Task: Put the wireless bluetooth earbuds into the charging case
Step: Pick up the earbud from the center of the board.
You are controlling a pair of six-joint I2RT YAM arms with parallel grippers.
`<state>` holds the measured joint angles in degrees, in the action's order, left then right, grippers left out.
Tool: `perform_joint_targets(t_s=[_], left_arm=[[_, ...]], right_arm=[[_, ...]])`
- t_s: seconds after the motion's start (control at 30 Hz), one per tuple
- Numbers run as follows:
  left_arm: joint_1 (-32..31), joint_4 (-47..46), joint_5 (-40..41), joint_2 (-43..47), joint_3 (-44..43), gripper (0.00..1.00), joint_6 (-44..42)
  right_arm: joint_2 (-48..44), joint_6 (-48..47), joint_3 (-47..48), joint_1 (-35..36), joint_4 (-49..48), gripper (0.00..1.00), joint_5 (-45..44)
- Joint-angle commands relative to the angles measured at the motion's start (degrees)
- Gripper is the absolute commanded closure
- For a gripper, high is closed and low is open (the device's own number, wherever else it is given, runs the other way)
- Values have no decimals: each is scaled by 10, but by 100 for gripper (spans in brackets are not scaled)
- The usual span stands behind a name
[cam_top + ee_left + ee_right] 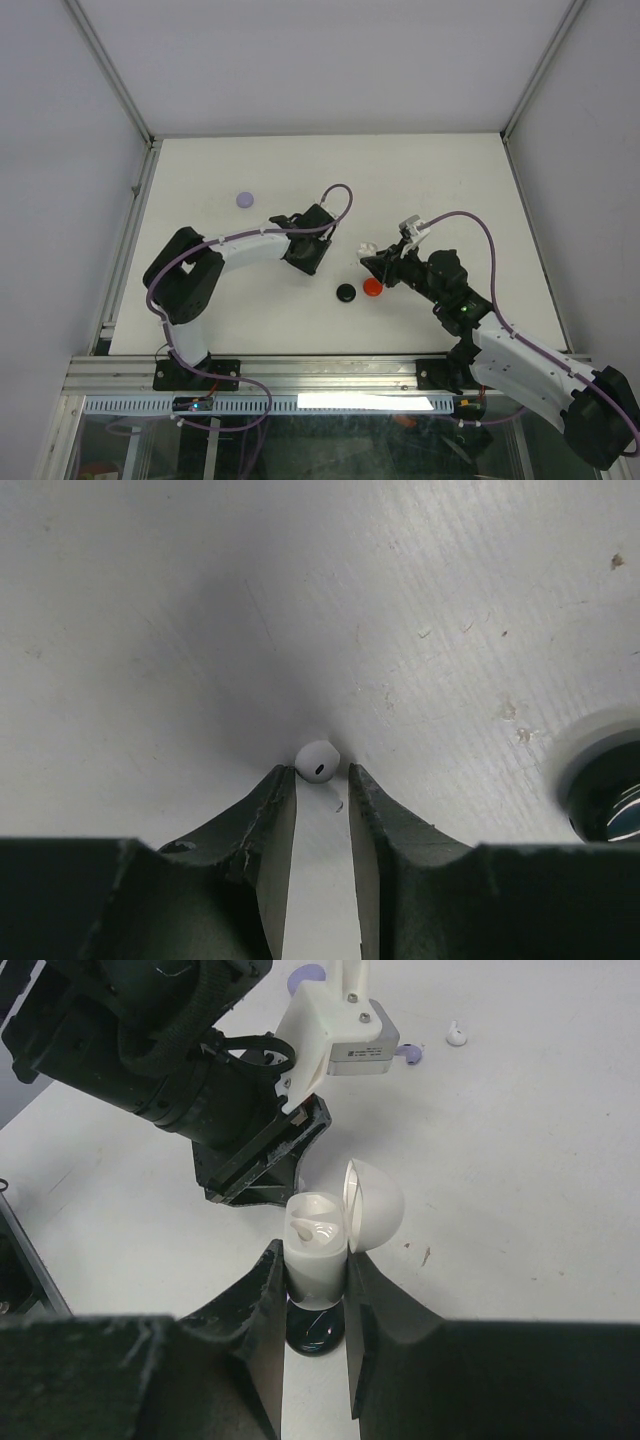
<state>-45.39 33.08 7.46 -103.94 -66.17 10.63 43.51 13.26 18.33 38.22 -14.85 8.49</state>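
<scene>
My right gripper is shut on a white charging case, held upright with its domed lid hinged open to the right; a white shape lies in its cavity. In the top view the right gripper sits just right of my left gripper. My left gripper is low over the table, its fingers narrowly apart with a white earbud between the tips, not yet gripped. Another white earbud and a lavender earbud lie farther off on the table.
A black case and a red case lie on the table just below the grippers. The black case also shows under the held case and at the left wrist view's right edge. A lavender case lies at the far left.
</scene>
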Motion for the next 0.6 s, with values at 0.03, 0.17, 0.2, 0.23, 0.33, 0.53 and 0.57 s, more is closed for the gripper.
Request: perform_joint_targets(t_s=[0.03, 0.17, 0.2, 0.23, 0.33, 0.53, 0.57], left_arm=[[1, 6, 4, -20, -25, 73, -21], [1, 10, 8, -27, -26, 73, -20], [2, 11, 8, -28, -27, 74, -21], [2, 11, 7, -29, -27, 76, -21], [4, 12, 7, -30, -28, 79, -20], [3, 14, 20, -6, -26, 87, -13], [4, 15, 24, 5, -26, 88, -11]], right_arm=[[-3, 3, 24, -2, -40, 100, 9], [-3, 3, 24, -2, -39, 100, 9], [-2, 3, 24, -2, -39, 100, 9], [-1, 3, 24, -2, -39, 100, 9], [3, 3, 25, -2, -39, 100, 9], [12, 3, 28, -2, -47, 100, 9], [14, 3, 28, -2, -51, 100, 9]])
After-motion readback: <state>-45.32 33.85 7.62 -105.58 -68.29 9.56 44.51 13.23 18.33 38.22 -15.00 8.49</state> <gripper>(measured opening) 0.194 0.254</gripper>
